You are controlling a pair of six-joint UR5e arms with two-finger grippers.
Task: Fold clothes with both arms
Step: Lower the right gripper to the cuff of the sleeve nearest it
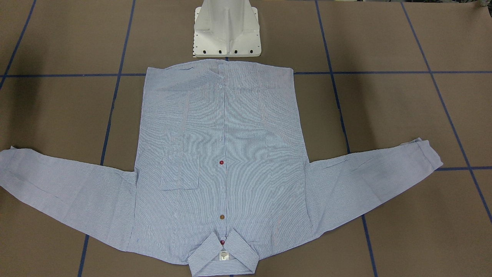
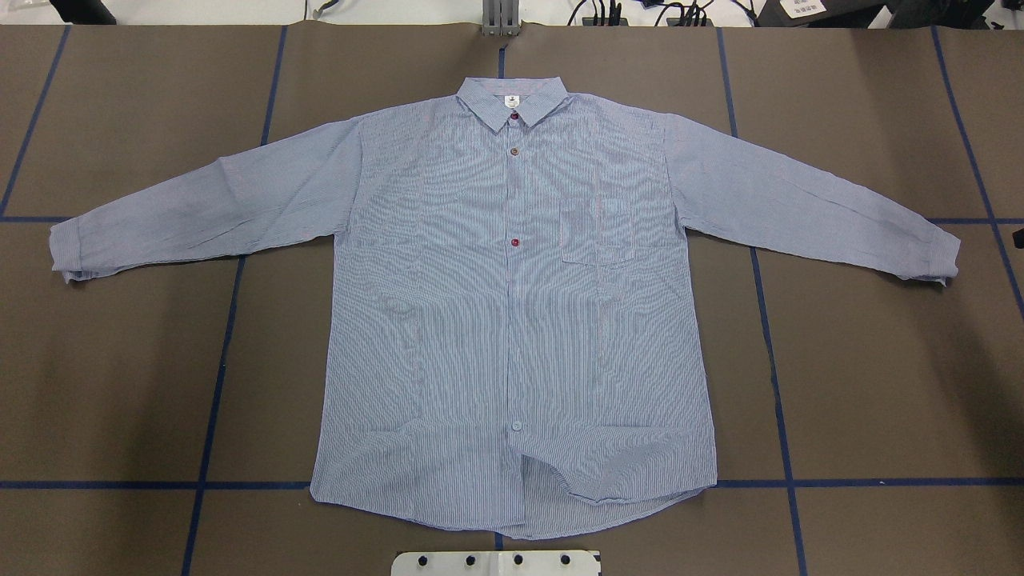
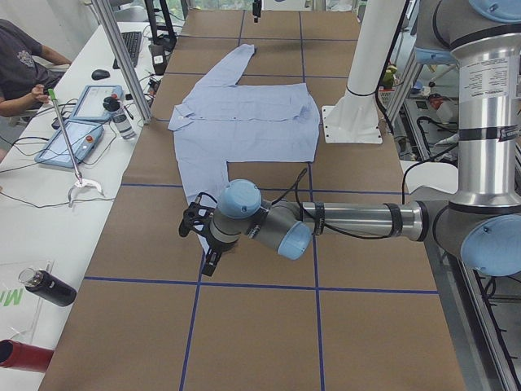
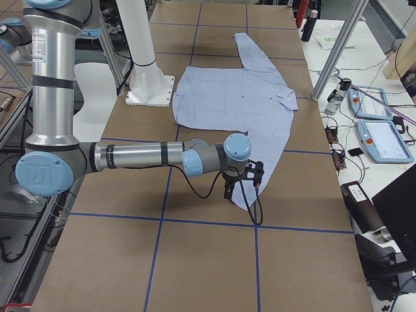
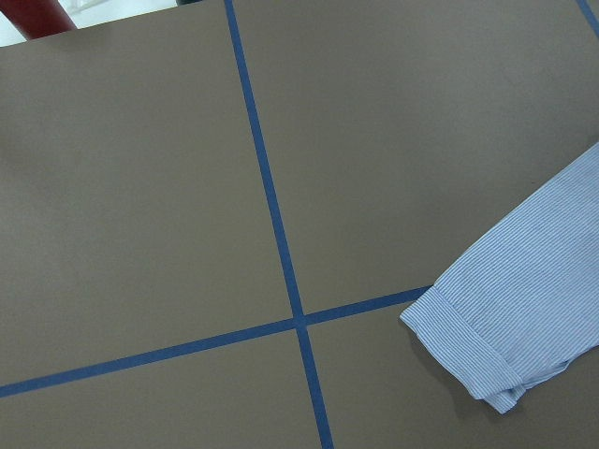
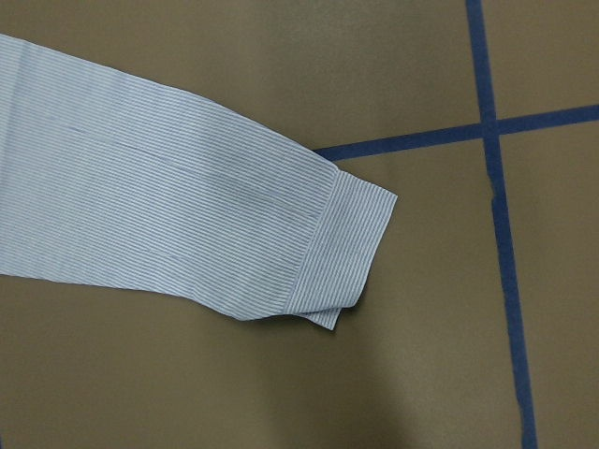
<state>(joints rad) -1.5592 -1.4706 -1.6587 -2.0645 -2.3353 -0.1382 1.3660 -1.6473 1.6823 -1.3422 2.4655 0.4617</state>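
I have the shirt (image 2: 512,320) lying flat and face up on the brown table (image 2: 120,384). It is buttoned, with its collar (image 2: 512,96) on the side away from the white base (image 1: 226,30), its hem (image 2: 576,480) nearest it, and both sleeves spread wide. As I judge it, no fold is made yet. The left gripper (image 3: 205,244) hangs well above the table near the left cuff (image 5: 468,346), and the right gripper (image 4: 242,182) near the right cuff (image 6: 342,248). Both show only in the side views, and their jaws stand wide apart. The wrist views show each cuff loose on the table, with no fingers in frame.

My worries:
- **Thin cloth:** it lies tight against the board, so a pinch may catch only the top layer or scrape the table.
- **Left approach:** the left cuff sits at the corner of its wrist view, so a straight descent there could miss it.
- **Uneven lift:** if one arm lifts before the other, the body may drag askew.
- **Hem:** the front flap is curled open there, and a fold could trap that crease inside.
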